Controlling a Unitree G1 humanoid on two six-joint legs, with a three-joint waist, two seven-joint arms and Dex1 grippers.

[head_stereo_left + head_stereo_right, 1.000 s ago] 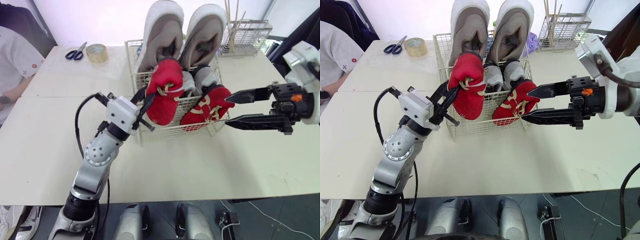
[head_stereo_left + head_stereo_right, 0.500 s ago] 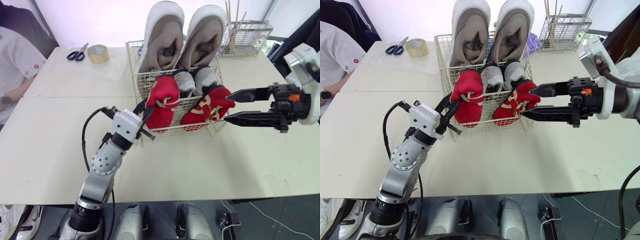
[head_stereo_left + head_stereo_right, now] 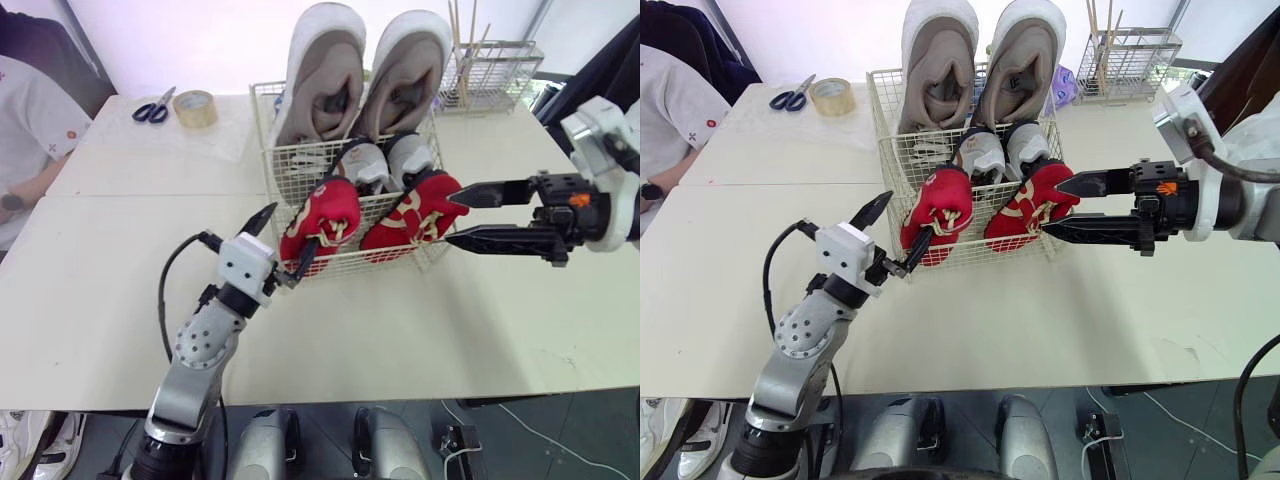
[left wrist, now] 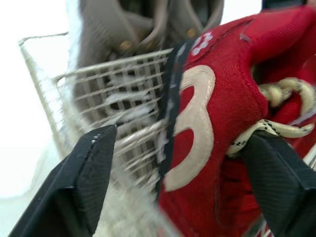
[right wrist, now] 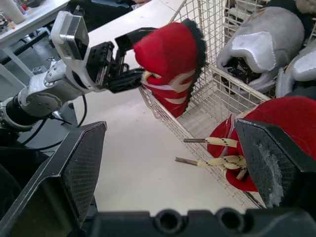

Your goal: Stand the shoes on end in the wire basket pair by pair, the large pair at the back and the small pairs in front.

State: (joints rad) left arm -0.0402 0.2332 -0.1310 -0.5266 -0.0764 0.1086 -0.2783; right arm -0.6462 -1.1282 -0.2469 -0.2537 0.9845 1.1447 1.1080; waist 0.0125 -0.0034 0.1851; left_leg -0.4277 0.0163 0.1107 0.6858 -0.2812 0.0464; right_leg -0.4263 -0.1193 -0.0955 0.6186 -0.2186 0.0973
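The wire basket point(image 3: 345, 263) stands mid-table. Two large grey shoes point(image 3: 322, 70) stand on end at its back, and a small grey pair point(image 3: 390, 160) sits in front of them. At the front left a red shoe point(image 3: 322, 222) stands toe-up inside the basket. My left gripper point(image 3: 290, 232) is open around it, one finger outside the basket's left corner and the other by the laces. In the left wrist view this red shoe point(image 4: 212, 128) lies between the spread fingers point(image 4: 84, 182). A second red shoe point(image 3: 415, 212) leans at the front right, and my right gripper point(image 3: 452, 218) hovers open just beside it.
Scissors point(image 3: 153, 103) and a tape roll point(image 3: 194, 105) lie at the back left. A smaller wire rack point(image 3: 495, 70) stands at the back right. A person in a white shirt point(image 3: 25, 120) sits at the table's left side.
My left gripper brought the red shoe down into the basket's front left, then opened its fingers. The right gripper has stayed in place, still open.
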